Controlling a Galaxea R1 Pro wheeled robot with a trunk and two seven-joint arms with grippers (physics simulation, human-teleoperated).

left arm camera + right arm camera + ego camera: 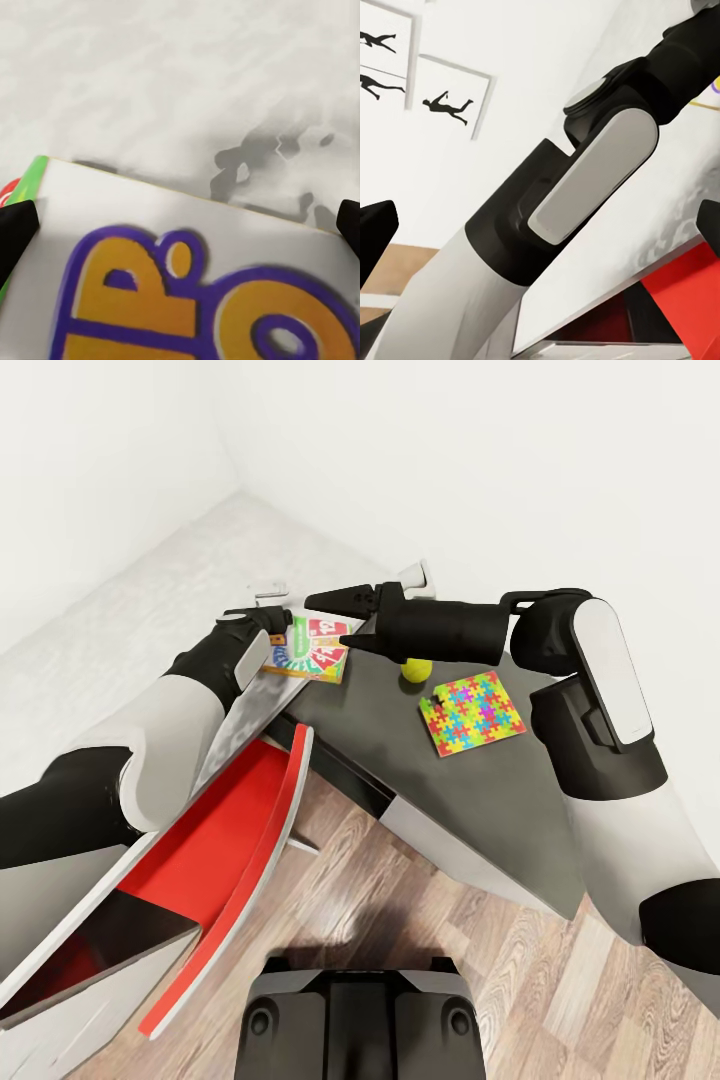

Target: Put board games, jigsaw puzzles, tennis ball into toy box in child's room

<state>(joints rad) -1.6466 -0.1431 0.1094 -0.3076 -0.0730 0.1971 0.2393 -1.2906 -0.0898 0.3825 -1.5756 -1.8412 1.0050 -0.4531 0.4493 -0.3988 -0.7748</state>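
left gripper (pixel 283 632) directly over skip-bo board game (pixel 312 648), jaws spread astride it; right gripper (pixel 342 622) spread, empty, beside.

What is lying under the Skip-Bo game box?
The game box lies on the pale table top, beside the dark wing. The left gripper hides part of its left side.

Large orange letters outlined in purple are printed on the white face of the board game (pixel 187 277); a "P" and part of an "O" can be read in the left wrist view. In the head view its lettering is too small to be read.
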